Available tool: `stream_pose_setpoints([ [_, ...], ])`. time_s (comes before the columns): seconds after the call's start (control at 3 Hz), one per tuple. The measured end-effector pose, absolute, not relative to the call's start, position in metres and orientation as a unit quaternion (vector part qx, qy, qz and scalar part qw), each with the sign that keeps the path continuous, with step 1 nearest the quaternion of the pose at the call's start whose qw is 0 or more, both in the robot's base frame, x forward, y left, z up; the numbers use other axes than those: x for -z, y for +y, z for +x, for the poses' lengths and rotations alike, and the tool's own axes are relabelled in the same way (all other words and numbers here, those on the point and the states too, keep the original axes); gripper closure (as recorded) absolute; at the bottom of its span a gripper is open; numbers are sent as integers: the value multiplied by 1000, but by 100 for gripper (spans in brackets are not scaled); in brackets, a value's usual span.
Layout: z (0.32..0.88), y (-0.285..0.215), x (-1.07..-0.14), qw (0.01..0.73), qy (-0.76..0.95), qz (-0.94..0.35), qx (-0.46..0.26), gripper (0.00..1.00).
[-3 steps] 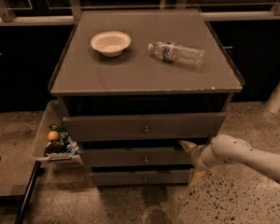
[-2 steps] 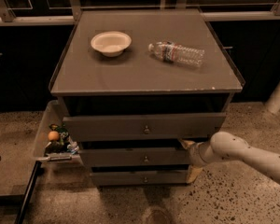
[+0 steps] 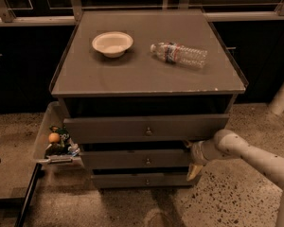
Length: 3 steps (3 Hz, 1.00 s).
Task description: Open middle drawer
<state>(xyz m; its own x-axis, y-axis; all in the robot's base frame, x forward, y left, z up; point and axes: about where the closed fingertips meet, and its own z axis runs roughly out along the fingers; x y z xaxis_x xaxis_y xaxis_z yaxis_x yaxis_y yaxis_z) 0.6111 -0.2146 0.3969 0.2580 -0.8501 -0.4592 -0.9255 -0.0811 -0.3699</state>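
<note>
The middle drawer (image 3: pixel 128 159) is the second of three grey fronts on the cabinet, with a small round knob (image 3: pixel 148 161) at its centre. Its front sits a little behind the top drawer's front (image 3: pixel 180 126), which juts forward above it. My gripper (image 3: pixel 191 159) comes in from the right on a white arm (image 3: pixel 246 152). It is at the right end of the middle drawer's front, touching or very close to its edge and well right of the knob.
The bottom drawer (image 3: pixel 132 179) lies below. On the cabinet top (image 3: pixel 146 74) are a white bowl (image 3: pixel 112 42) and a lying water bottle (image 3: pixel 179 54). A side bin with snacks (image 3: pixel 57 143) hangs at the left. A white post (image 3: pixel 283 96) stands at the right.
My gripper has shifted only slightly at the drawer's right end. The middle drawer has not visibly moved.
</note>
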Motion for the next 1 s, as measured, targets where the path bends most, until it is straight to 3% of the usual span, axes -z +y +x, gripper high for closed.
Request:
stream_pose_setpoints([
  [0.33, 611, -215, -397, 304, 606, -733, -62, 0],
  [1.0, 610, -214, -397, 303, 606, -733, -64, 42],
])
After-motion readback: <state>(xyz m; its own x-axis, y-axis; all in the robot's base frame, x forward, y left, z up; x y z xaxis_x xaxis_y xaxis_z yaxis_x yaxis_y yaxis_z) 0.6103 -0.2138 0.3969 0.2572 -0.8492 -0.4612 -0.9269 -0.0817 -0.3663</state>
